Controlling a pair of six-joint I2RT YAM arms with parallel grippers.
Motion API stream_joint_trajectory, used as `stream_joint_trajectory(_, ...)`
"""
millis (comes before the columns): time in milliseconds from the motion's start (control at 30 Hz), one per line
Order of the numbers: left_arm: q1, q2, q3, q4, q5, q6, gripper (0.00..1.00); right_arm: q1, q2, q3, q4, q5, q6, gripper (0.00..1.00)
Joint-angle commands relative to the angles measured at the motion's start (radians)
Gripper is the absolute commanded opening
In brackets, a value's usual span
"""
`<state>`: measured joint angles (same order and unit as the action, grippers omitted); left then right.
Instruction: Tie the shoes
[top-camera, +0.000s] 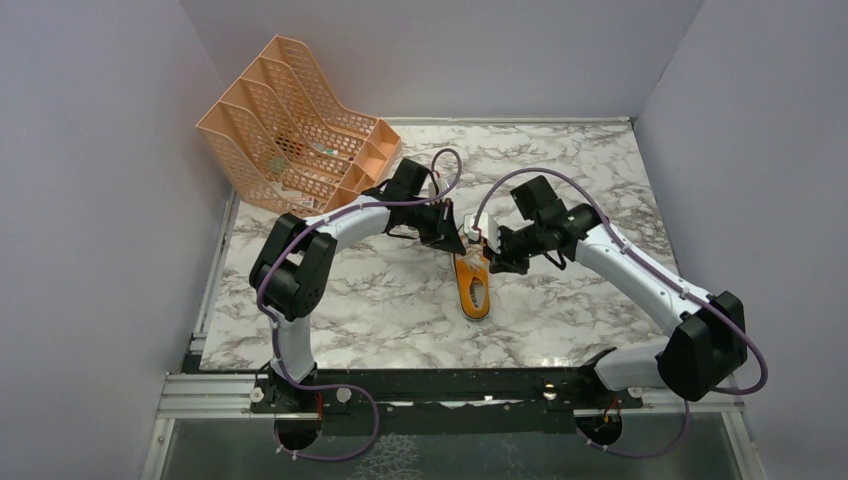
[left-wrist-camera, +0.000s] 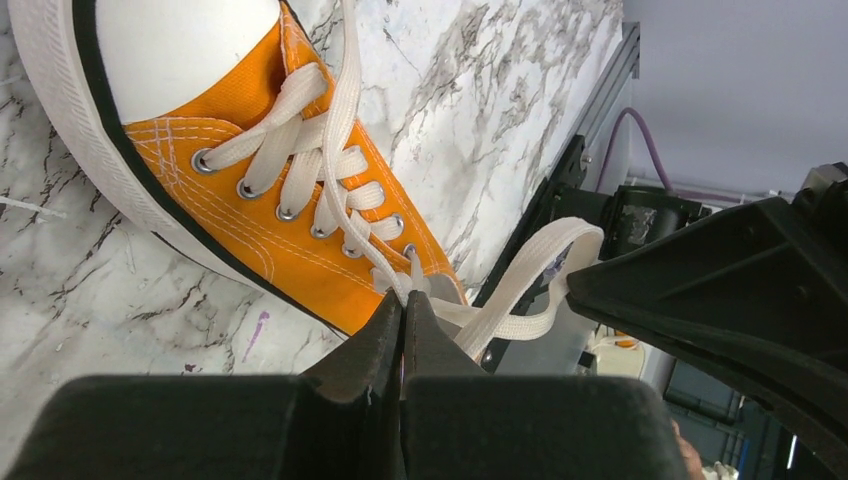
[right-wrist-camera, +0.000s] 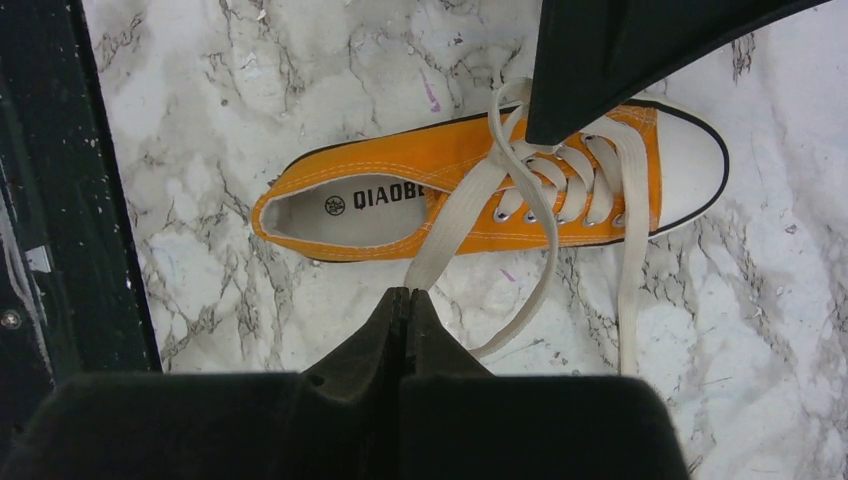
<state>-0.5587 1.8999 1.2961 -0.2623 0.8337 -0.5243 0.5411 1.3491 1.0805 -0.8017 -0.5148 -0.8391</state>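
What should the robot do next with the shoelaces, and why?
Probably pull the two ends gently apart to take up slack. The left jaws and right jaws are each pinched shut on a white lace, the lace sags loosely beside the orange sneaker, and no finished bow shows.

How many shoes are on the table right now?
1. The orange sneaker lies between the left pincer and right pincer, each shut on a white lace. No second one shows; none seems hidden.
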Motion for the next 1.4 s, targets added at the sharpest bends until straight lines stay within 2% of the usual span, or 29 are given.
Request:
stream_joint_trajectory(0, -0.006, 0.005, 0.011, -0.003, 0.038, 0.076, 0.0, -0.004, -0.022, 0.046, -0.055, 0.037, 0.01, 0.01)
stream_joint_trajectory(133, -0.006, -0.01, -0.009, 0.003, 0.033, 0.097, 0.0, -0.017, -0.013, 0.053, 0.031, 0.091, 0.069, 0.01)
stream_joint_trajectory(400, -0.016, -0.029, -0.027, 0.026, 0.039, 0.078, 0.0, -0.056, 0.157, 0.153, 0.129, 0.087, 0.157, 0.01)
stream_joint_trajectory(567, -0.021, -0.041, -0.025, 0.041, 0.035, 0.055, 0.0, -0.062, 0.235, 0.225, 0.067, 0.052, 0.168, 0.01)
stream_joint_trajectory(733, -0.02, -0.046, -0.011, 0.043, 0.003, 0.041, 0.0, -0.064, 0.189, 0.175, 0.01, 0.052, 0.217, 0.01)
stream_joint_trajectory(900, -0.021, -0.051, -0.014, 0.05, -0.01, 0.036, 0.0, -0.064, 0.189, 0.203, -0.039, 0.046, 0.3, 0.01)
stream_joint_trajectory(1100, -0.021, -0.065, -0.04, 0.082, -0.014, 0.005, 0.0, -0.114, 0.324, 0.291, -0.094, 0.072, 0.371, 0.01)
stream_joint_trajectory(1267, -0.021, -0.059, -0.045, 0.105, -0.01, -0.021, 0.0, -0.154, 0.247, 0.219, -0.039, 0.056, 0.453, 0.01)
stream_joint_trajectory(1367, -0.02, -0.052, -0.043, 0.106, -0.004, -0.026, 0.0, -0.158, 0.253, 0.204, -0.026, -0.018, 0.397, 0.01)
